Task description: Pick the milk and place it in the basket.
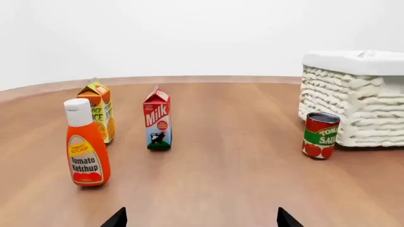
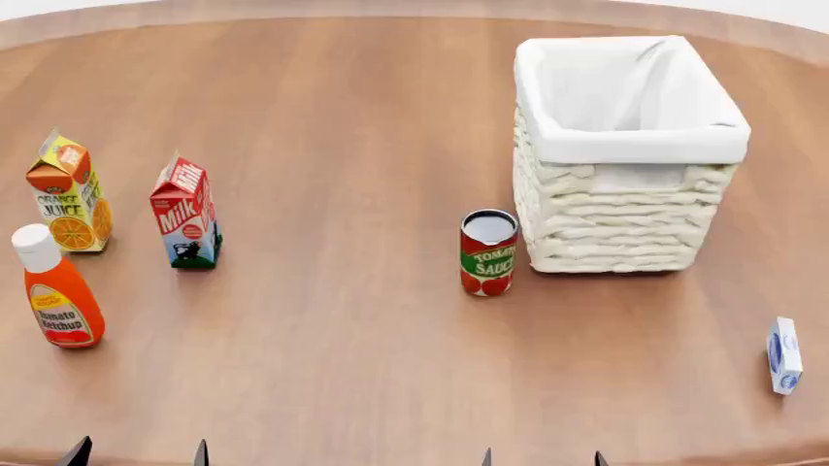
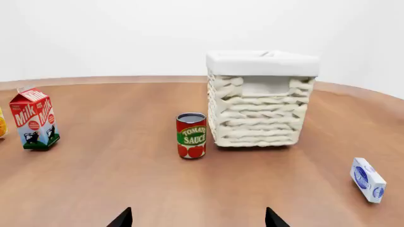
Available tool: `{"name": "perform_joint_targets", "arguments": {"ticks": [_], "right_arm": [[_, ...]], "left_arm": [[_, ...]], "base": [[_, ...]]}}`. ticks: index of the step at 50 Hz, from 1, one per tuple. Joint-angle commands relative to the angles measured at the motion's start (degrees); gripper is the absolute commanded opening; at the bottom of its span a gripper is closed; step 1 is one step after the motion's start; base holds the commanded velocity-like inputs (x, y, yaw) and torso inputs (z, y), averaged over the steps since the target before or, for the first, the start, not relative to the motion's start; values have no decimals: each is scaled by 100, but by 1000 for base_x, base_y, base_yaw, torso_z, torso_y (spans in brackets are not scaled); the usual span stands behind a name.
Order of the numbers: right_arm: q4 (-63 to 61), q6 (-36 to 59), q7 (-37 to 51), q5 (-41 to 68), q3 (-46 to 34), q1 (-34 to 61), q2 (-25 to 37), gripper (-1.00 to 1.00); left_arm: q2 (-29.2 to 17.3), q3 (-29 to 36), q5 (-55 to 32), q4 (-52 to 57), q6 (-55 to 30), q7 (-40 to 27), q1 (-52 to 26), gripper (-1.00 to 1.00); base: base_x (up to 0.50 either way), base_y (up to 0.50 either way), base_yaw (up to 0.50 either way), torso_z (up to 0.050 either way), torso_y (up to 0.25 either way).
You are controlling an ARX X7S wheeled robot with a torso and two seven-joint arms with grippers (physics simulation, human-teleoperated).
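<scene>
While both our tools sit spread and empty at the near edge, the milk (image 2: 185, 212) stands untouched; next our left tool (image 2: 138, 452) must reach it.

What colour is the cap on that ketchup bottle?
White, above an orange-red body: the ketchup bottle's cap shows best in the left wrist view.

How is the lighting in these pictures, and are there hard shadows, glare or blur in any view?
Head view: even, soft light; only a faint shadow beside the red-topped gable milk carton; no glare on the brown wooden table.
Left wrist view: sharp focus, labels readable.
Right wrist view: the cream-white woven wicker basket has a soft shadow at its base; no blur.
</scene>
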Motion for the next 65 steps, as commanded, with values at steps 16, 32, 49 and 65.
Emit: {"name": "perform_joint_targets", "arguments": {"ticks": [16,32,49,65], "right_arm": [[-94,49,277,275,-356,-35,300,100],[-2937,2083,293,1024,315,555,862,100],[-5996,3466,2182,6336,4788,335,3945,100],[-5919,2560,1931,5897,4868,-815,3949,100]], "left_arm": [[-307,354,-426,126,-195,-232,50,100],[-852,5,-693,2056,-1417,-265,-233,100],[-1720,-3327,-2790,5196,-2747,-568,-114,100],[-1710,-3323,-2656,5237,-2544,-530,108,100]], "base": [[0,0,0,0,0],[0,0,0,0,0],[0,0,0,0,0],[0,131,0,0,0]]}}
